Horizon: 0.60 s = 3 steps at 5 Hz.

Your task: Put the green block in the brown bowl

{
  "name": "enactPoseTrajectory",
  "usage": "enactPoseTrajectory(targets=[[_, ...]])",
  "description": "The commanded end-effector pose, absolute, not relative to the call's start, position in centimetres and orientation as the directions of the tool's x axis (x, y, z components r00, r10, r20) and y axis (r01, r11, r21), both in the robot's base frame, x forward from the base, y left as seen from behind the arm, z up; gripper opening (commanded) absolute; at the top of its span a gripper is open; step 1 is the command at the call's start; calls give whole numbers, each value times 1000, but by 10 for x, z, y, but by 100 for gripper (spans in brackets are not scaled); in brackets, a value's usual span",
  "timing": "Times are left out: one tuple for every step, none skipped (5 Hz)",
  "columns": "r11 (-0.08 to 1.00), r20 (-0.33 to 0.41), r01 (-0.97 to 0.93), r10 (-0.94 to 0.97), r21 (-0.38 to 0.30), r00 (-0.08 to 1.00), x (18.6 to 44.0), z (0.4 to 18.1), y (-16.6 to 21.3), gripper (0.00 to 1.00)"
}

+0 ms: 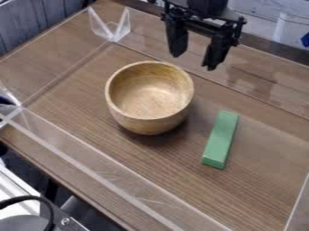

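1 end effector (196, 55) hangs with its 2 black fingers (178, 38) spread wide, holding and touching 0 things.

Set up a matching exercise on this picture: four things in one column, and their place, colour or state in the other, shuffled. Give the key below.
Things
1. green block
2. brown bowl
3. gripper
4. table

Descriptions
A. wooden surface under the loose things
B. black, jaws apart, above the table with nothing between them
C. round, light brown, nothing inside
D. long and narrow, lying on the wood beside the bowl, touching nothing else

Right pairs: 1-D, 2-C, 3-B, 4-A
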<state>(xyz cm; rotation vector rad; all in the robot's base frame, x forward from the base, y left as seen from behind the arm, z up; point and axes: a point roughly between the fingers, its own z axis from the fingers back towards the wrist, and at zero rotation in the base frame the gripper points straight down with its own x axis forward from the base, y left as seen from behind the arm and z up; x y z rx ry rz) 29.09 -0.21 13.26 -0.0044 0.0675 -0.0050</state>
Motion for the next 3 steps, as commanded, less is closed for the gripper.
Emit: enactPoseTrajectory(targets=[[1000, -82, 17, -18, -8, 996, 285, 125, -9, 100], [999, -83, 45, -47, -20, 995, 274, 117, -19, 100], [997, -74, 72, -74, -31, 995, 268, 107, -28, 100]])
